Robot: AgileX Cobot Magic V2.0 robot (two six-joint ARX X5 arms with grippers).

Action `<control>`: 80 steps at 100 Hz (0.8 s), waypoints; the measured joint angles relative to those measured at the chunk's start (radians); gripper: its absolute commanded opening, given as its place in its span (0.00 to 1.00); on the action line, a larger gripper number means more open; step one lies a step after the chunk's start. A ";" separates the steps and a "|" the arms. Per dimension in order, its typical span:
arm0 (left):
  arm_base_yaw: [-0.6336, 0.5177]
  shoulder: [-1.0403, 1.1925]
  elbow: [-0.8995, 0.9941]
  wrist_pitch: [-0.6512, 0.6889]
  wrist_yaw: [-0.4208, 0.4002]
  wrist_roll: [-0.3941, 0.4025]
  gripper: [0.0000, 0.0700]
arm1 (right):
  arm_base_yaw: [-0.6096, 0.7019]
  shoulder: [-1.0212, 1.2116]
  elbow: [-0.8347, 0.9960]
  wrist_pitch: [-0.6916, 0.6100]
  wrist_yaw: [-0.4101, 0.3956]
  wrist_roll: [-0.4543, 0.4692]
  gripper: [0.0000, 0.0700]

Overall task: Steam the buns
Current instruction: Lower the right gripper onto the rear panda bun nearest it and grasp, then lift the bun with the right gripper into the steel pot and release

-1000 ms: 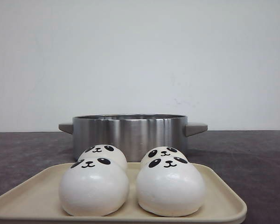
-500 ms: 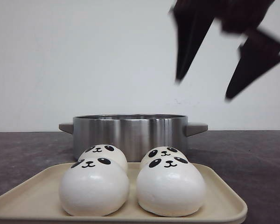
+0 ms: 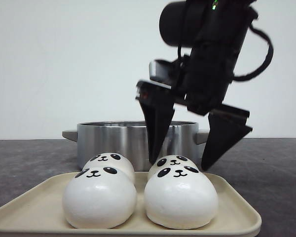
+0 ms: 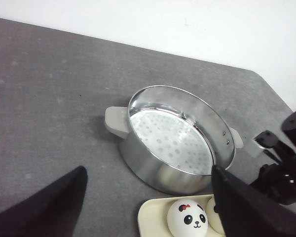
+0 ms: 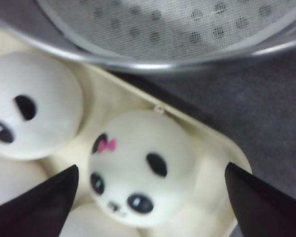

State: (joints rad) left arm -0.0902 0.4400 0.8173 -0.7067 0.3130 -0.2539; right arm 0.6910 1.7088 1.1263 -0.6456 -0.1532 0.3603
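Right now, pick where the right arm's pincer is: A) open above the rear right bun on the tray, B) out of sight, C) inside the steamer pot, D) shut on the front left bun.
A: the right pincer hangs open, its fingers on either side of the rear right bun, which sits untouched on the tray.
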 measured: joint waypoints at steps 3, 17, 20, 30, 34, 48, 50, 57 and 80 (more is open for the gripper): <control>0.000 0.000 0.000 0.000 0.000 0.000 0.69 | 0.000 0.010 0.001 0.002 0.000 0.005 0.83; 0.000 0.000 0.000 0.000 0.000 0.000 0.68 | 0.001 0.032 0.003 0.009 -0.003 0.016 0.64; 0.000 0.000 0.000 0.000 -0.001 0.000 0.68 | 0.002 0.033 0.005 0.009 -0.004 0.017 0.56; 0.000 0.000 0.000 0.000 -0.005 0.000 0.68 | 0.003 0.034 0.005 0.011 -0.006 0.022 0.22; 0.000 0.000 0.000 0.000 -0.012 0.000 0.68 | 0.006 0.034 0.005 0.011 -0.003 0.023 0.00; 0.000 0.000 0.000 0.000 -0.024 0.000 0.68 | 0.015 0.035 0.005 0.011 0.004 0.022 0.01; 0.000 0.000 0.000 0.000 -0.025 0.000 0.68 | 0.018 0.034 0.005 0.011 0.005 0.022 0.01; 0.000 0.000 0.000 0.000 -0.025 0.000 0.68 | 0.029 0.023 0.011 -0.013 0.001 0.022 0.01; 0.000 0.000 0.000 0.000 -0.025 0.000 0.68 | 0.112 -0.185 0.144 -0.118 -0.013 0.010 0.01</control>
State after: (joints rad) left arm -0.0902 0.4400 0.8173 -0.7063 0.2878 -0.2535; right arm 0.8032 1.5238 1.2701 -0.7635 -0.1665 0.3698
